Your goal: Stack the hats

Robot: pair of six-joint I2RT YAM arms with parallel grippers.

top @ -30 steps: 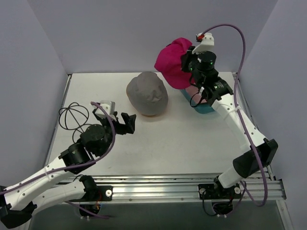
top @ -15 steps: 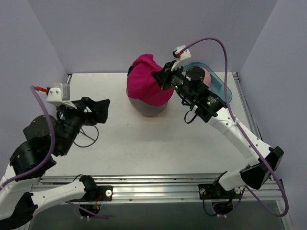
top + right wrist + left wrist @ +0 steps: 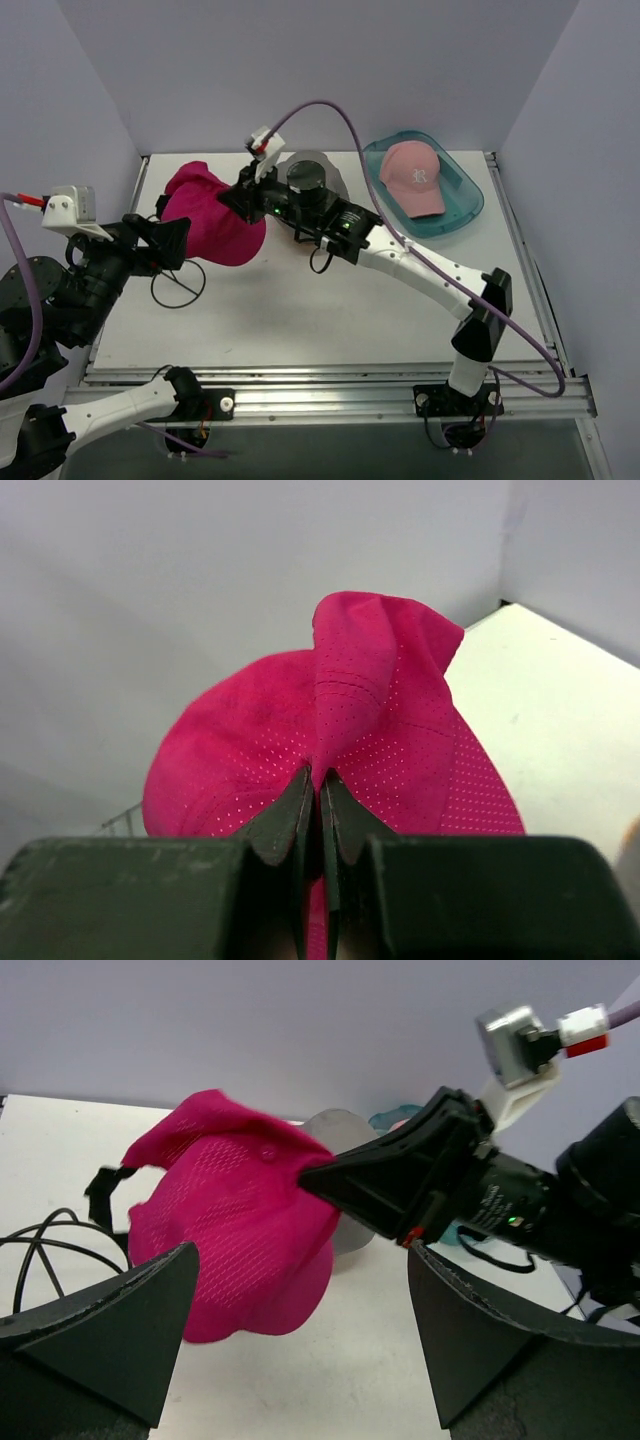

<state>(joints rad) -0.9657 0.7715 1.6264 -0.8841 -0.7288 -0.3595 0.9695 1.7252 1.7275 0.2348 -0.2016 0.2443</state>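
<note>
Our right fingers pinch the magenta cap by its crown; our left fingers stand apart beside it. We should lower it level, unhurried.

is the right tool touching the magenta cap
Touching: the right wrist view shows the right tool pinched shut on a fold of the magenta cap.

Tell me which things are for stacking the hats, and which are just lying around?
For the job:
- magenta cap, pinched in the right gripper
- grey bucket hat, behind that arm
- pale pink cap, lying in the tray
- black wire stand

Just lying about:
- teal tray
</note>
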